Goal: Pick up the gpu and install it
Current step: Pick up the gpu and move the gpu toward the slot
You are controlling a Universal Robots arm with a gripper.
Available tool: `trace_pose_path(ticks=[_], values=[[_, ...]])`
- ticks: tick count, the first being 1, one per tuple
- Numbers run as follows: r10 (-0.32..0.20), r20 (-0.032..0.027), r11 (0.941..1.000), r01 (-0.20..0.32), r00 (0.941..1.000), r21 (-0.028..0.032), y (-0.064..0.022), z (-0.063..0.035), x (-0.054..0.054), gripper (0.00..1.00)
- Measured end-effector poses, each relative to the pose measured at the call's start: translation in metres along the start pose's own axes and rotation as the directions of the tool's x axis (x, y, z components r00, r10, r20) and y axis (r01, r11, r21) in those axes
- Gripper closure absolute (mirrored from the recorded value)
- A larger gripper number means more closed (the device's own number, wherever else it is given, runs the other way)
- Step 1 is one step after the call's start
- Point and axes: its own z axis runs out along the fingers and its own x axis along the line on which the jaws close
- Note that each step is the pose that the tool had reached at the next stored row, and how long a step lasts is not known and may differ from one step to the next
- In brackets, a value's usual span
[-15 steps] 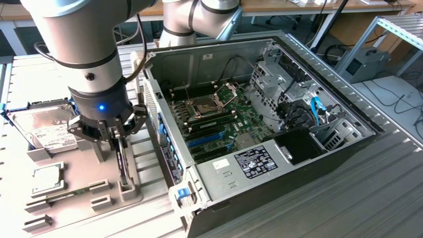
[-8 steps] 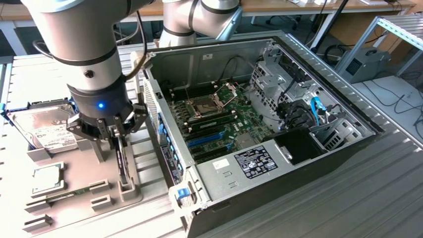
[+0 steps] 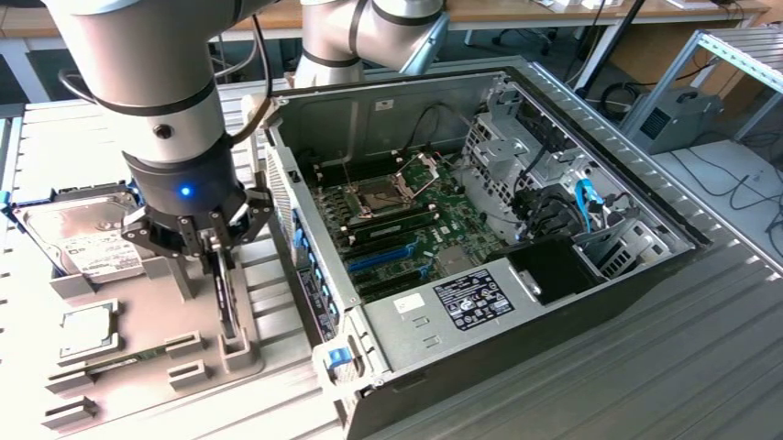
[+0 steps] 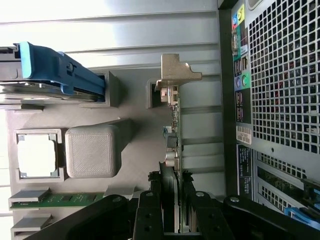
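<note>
The gpu [image 3: 224, 295] stands on its edge in a slot of the grey holder tray [image 3: 147, 275], at the exterior view's left of the open computer case [image 3: 490, 229]. My gripper [image 3: 211, 246] reaches straight down over it. In the wrist view the gpu [image 4: 172, 130] runs edge-on away from my gripper [image 4: 171, 215], with its silver bracket [image 4: 175, 75] at the far end. One finger [image 4: 150, 212] lies against each side of the card, which still rests in the tray. The motherboard's blue slots [image 3: 385, 261] lie bare inside the case.
On the tray sit a silver hard drive [image 3: 80, 238] in a blue carrier [image 4: 55, 70], a processor chip [image 3: 86, 332] and a green memory stick [image 3: 123, 362]. The case's perforated rear wall [image 4: 280, 100] stands close beside the card. A power supply [image 3: 471, 298] fills the case's near end.
</note>
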Motion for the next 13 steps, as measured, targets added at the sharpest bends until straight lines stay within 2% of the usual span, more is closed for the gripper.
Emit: trace_pose_path(ticks=[13], values=[[0.0, 0.0001, 1.0, 0.0, 1.0, -0.0001, 0.0, -0.0072, -0.0002, 0.73]])
